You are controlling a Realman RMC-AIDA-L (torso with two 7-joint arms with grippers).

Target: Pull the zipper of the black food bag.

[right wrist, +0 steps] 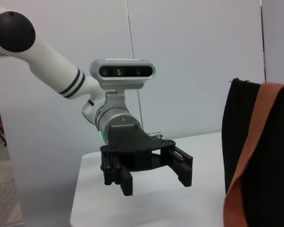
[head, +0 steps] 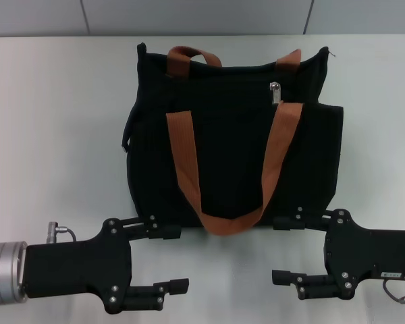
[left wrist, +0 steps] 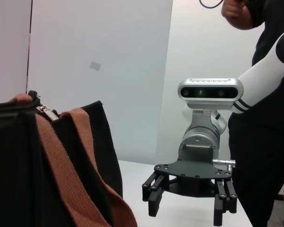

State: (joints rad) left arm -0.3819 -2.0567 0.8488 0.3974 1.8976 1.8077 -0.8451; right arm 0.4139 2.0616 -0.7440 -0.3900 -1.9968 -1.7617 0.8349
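You have the black food bag (head: 233, 135) lying flat on the white desk (head: 54, 135), its top edge toward the far side and one of its two rust-brown handles (head: 223, 169) draped over the front panel. The zipper (head: 275, 92), a small silver tab, sits on the top track right of centre, just above the right-hand strap. Your left tool (head: 169, 260) hovers at the near edge of the desk, just short of the bag's bottom left corner, with its fingers spread apart and nothing between them. Your right tool (head: 290, 250) mirrors it near the bottom right corner, likewise released and holding nothing. Both tools are well apart from the zipper, and neither touches the bag
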